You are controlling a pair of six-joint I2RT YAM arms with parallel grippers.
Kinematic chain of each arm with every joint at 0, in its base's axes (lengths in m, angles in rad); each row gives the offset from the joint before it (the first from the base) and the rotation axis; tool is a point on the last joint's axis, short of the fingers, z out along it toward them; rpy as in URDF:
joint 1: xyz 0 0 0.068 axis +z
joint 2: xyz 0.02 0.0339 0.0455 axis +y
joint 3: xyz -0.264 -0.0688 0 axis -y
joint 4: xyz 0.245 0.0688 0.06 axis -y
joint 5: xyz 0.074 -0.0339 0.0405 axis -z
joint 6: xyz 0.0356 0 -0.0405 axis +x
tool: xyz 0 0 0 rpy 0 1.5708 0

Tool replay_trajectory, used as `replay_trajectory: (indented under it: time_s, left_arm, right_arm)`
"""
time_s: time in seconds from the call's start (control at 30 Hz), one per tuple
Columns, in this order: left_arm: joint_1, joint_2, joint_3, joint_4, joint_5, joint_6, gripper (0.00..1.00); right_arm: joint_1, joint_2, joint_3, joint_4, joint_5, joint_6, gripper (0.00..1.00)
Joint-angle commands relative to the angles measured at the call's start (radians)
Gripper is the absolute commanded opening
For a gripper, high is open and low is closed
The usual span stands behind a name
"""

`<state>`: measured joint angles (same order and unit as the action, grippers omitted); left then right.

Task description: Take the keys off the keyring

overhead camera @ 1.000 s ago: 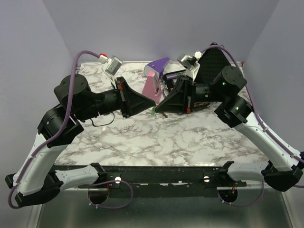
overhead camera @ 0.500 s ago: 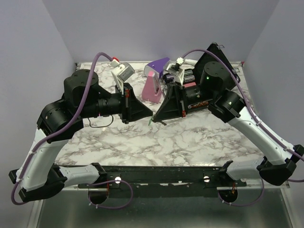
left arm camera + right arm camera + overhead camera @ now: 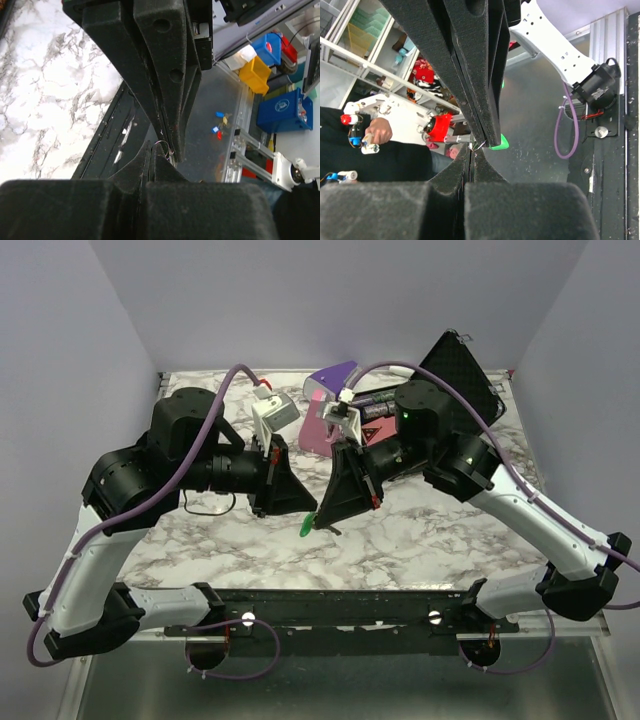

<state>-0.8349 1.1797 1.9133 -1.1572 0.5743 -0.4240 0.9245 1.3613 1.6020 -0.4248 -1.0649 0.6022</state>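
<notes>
The left gripper [image 3: 309,511] and the right gripper [image 3: 320,523] met tip to tip in the air above the marble table [image 3: 430,540], each reaching inward and slightly down so that their points touched or nearly touched. Both were fully closed, the two black fingers of each pressed flat together with only a seam showing between them. At the meeting point sat the keyring [image 3: 162,145], a very thin grey wire loop, much finer than either fingertip and barely visible against the background. In the left wrist view it curved from the seam of the left gripper's own tip across to the tip of the right gripper coming in from above. The right wrist view showed the same small arc from the other side, so each pair appeared to nip it, though the wire was too fine to be certain. Of the keys [image 3: 304,528], only one could be made out: a tiny key with a bright green plastic head, hanging just below and beside the left gripper's tip, clear of the table. In the right wrist view its green head poked out right against the side of that tip; the grey blade showed on the other side. A purple-and-pink wedge [image 3: 325,415] stood on the table well beyond the joined tips.
</notes>
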Motion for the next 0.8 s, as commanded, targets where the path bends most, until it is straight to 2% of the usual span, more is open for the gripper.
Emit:
replay_trajectory:
  time_s: [0.0, 0.3, 0.6, 0.77]
  left_arm:
    - [-0.023, 0.055, 0.026, 0.077, 0.065, 0.034, 0.0]
    - [-0.061, 0.077, 0.055, 0.045, 0.027, 0.056, 0.0]
    - [-0.059, 0.046, 0.081, 0.028, -0.102, 0.041, 0.0]
    - [-0.059, 0.021, 0.07, 0.051, -0.088, 0.025, 0.0]
  right_arm:
    - [0.048, 0.047, 0.027, -0.008, 0.028, -0.024, 0.01]
    - [0.059, 0.058, 0.042, -0.035, 0.049, -0.048, 0.01]
    - [0.057, 0.015, 0.016, -0.052, 0.173, -0.097, 0.01]
    - [0.057, -0.018, -0.017, -0.009, 0.23, -0.085, 0.01]
